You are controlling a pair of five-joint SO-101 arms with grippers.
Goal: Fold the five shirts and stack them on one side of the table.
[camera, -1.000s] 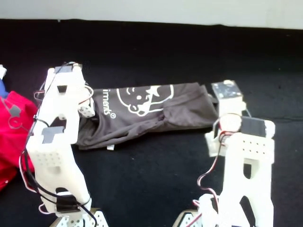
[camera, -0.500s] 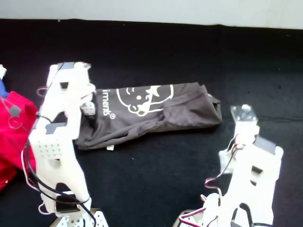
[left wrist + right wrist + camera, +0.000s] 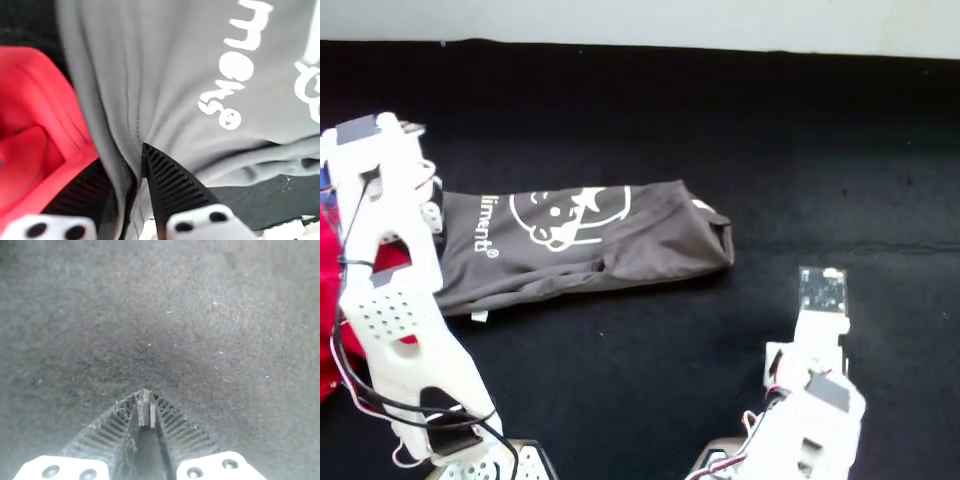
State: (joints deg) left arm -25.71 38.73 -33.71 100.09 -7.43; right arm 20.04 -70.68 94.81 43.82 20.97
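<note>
Grey shirt: a dark grey shirt [image 3: 580, 245] lies folded into a long band across the left and middle of the table, tilted slightly, with its right end higher than its left. It is creased along its length.
Print: white lettering and a cartoon face [image 3: 555, 210] face up on the shirt's left half.
Shirt up close: in the left wrist view the grey cloth [image 3: 200, 75] gathers into folds that run toward the gripper.
Left gripper: the left gripper [image 3: 132, 167] is closed on the grey shirt's left end — a ridge of cloth is pinched between its black ribbed fingers [image 3: 165, 185].
Red shirt: a red shirt [image 3: 35, 125] lies just beside the grey one at the table's left edge. It seems to touch the grey hem, though the close view does not show whether one overlaps the other.
Left arm: the white left arm [image 3: 380, 250] stands at the table's left, over the grey shirt's left end and partly in front of the red shirt.
Right gripper: the right gripper [image 3: 145, 407] is closed with nothing in it — its fingertips meet above bare black cloth.
Right arm: the white right arm [image 3: 815, 400] sits low at the near right, well apart from the grey shirt.
Table: covered in black cloth [image 3: 750, 130].
Wall: a pale strip [image 3: 620, 18] runs behind the table's far edge.
</note>
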